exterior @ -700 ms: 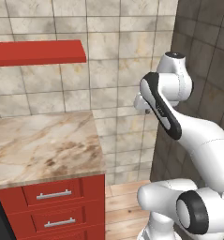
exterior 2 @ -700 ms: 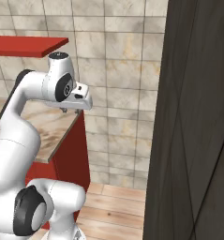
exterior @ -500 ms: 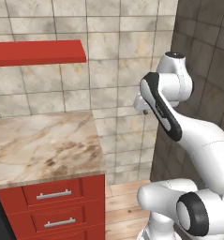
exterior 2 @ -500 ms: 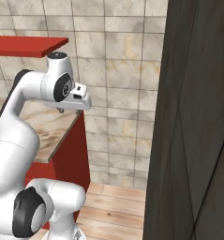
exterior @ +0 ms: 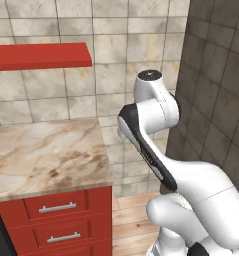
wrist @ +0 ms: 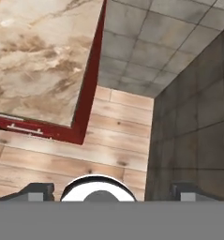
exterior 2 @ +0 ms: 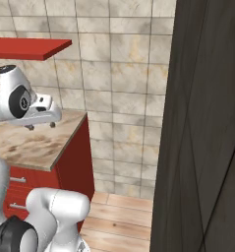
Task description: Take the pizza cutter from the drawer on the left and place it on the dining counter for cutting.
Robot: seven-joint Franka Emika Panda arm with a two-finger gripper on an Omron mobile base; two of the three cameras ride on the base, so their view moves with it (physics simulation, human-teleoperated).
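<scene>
1. You face a tiled wall corner: the dark panel (exterior 2: 207, 123) stands at the right, and a marbled counter (exterior: 41, 155) over red cabinets sits at the left. This looks like the wall counter's end rather than the dining counter, so I judge the task hardly begun.
2. Above the counter hangs a red shelf (exterior: 38, 55), well clear of the arm.
3. Below the counter edge, two shut red drawers (exterior: 56, 207) with silver bar handles show. Whether either one is the drawer you need, I cannot tell.
4. The arm is folded high, carrying the gripper (exterior 2: 40, 125) over the floor short of the counter's corner, looking down at the wooden floor (wrist: 85, 154). That reads as a travel pose, touching nothing.
5. Its jaws stand wide apart with nothing between the fingertips (wrist: 36, 190).
6. The pizza cutter is nowhere in sight; presumably it lies in a shut drawer.
</scene>
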